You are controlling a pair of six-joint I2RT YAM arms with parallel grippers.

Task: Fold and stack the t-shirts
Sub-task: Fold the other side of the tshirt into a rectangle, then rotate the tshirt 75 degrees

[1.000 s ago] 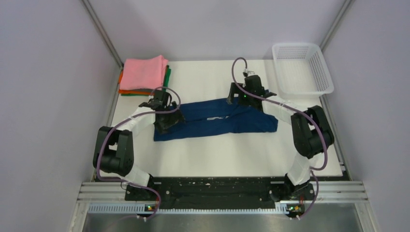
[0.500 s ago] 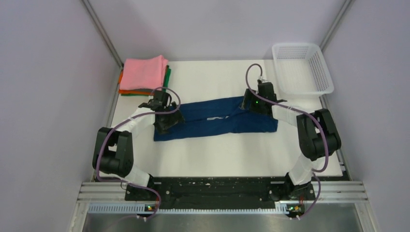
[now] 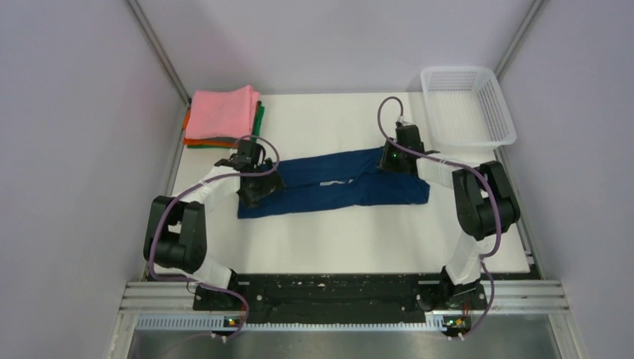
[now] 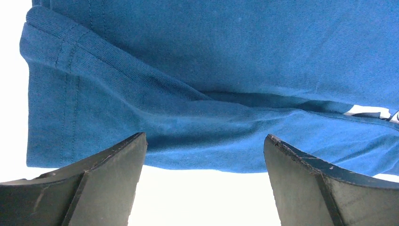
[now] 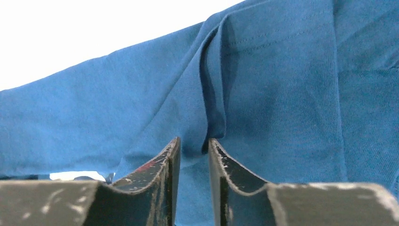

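From above, our left hand (image 4: 204, 141) hides one end of the navy t-shirt (image 3: 336, 183), and the shirt's white chest print is too small to read. Beyond that hand, the stack of folded t-shirts (image 3: 224, 116) shows only a pink top with grey, orange and green edges. The navy shirt is a soft, fine-ribbed knit with stitched hems, lying rumpled on the white worktop (image 3: 336, 239). The left hand's dark fingers stand wide apart over its hem. Our right hand (image 5: 193, 143) pinches a raised ridge of the cloth. Beyond it sits a white mesh basket (image 3: 467, 108).
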